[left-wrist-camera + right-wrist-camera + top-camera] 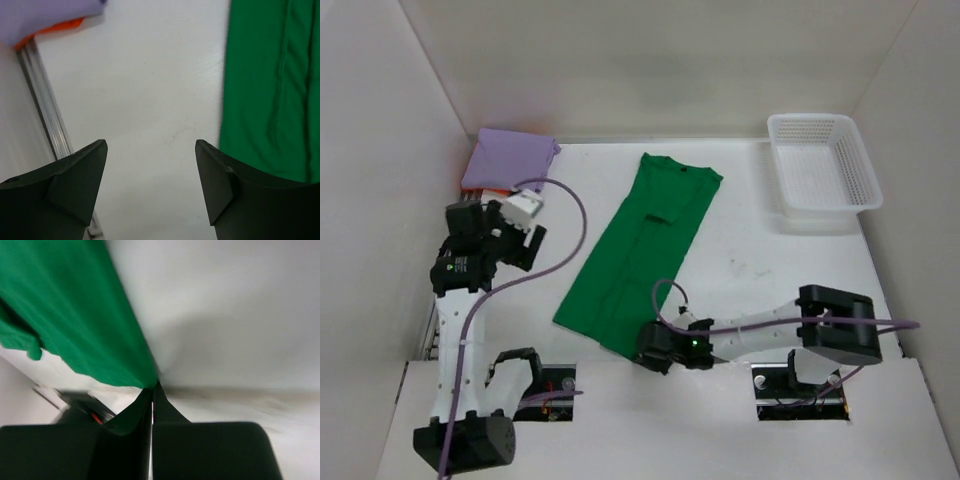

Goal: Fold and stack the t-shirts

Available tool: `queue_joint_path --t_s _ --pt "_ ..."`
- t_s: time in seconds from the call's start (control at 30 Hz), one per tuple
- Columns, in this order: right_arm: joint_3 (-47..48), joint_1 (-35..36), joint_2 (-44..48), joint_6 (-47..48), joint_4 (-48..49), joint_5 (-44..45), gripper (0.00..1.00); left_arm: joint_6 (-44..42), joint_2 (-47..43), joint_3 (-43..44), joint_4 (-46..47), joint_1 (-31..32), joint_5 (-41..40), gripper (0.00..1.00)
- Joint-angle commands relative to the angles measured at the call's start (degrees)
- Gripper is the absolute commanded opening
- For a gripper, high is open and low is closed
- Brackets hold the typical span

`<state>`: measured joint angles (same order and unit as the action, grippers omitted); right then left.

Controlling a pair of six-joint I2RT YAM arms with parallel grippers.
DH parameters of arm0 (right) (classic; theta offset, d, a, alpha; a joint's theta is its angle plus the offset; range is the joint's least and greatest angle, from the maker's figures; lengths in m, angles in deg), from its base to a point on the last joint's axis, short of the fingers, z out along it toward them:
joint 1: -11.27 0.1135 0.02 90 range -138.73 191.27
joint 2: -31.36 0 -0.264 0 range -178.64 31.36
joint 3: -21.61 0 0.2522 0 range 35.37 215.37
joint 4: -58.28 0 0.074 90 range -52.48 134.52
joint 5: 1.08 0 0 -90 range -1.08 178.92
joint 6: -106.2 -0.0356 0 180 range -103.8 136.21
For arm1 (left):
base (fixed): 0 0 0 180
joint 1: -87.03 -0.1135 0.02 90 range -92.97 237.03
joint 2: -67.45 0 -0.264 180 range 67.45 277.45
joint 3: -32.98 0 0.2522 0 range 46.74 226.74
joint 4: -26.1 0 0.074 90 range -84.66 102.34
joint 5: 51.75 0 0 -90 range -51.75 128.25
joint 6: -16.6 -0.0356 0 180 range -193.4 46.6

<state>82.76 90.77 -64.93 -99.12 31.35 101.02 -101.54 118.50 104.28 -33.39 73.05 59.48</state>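
Note:
A green t-shirt lies folded lengthwise in a long diagonal strip across the middle of the table, collar toward the back. My right gripper is shut on its near bottom corner, and in the right wrist view the green cloth runs into the closed fingertips. My left gripper hovers open over bare table left of the shirt, with nothing between its fingers; the green edge lies to its right. A folded lavender t-shirt rests on an orange one at the back left.
A white lattice basket stands at the back right corner. White walls close in the table on the left, back and right. A metal rail runs along the table's left edge.

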Motion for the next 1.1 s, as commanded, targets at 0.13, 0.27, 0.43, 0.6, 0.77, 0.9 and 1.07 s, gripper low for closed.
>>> queue_joint_path --t_s 0.13,0.27,0.43,0.6,0.77,0.9,1.07 --pt "-16.97 10.35 11.99 -13.95 -5.64 2.58 0.00 -34.40 -8.05 -10.23 -3.39 32.77 -12.15 0.70" --pt "-21.28 12.91 17.53 -15.80 -4.94 4.07 0.00 -44.79 -14.74 -17.71 -12.34 53.88 -19.38 0.68" --pt "-23.93 13.00 21.32 -13.09 -1.88 5.65 0.10 -47.88 -18.35 -22.55 -23.43 71.57 -21.94 0.64" --pt "-24.46 11.51 22.55 -6.59 4.64 7.24 0.27 -49.46 -18.27 -27.29 -21.33 78.44 -21.94 0.64" --pt "-23.05 11.07 23.08 -3.94 5.17 8.03 0.32 -52.18 -15.64 -31.34 -17.37 77.66 -20.62 0.64" --pt "-22.61 10.19 23.60 -2.27 5.17 8.29 0.33 -56.40 -12.21 -34.33 -14.91 74.41 -20.79 0.62" --pt "-22.61 9.48 24.66 -1.04 5.00 8.29 0.33 -59.57 -11.15 -36.71 -11.40 72.64 -19.92 0.61"
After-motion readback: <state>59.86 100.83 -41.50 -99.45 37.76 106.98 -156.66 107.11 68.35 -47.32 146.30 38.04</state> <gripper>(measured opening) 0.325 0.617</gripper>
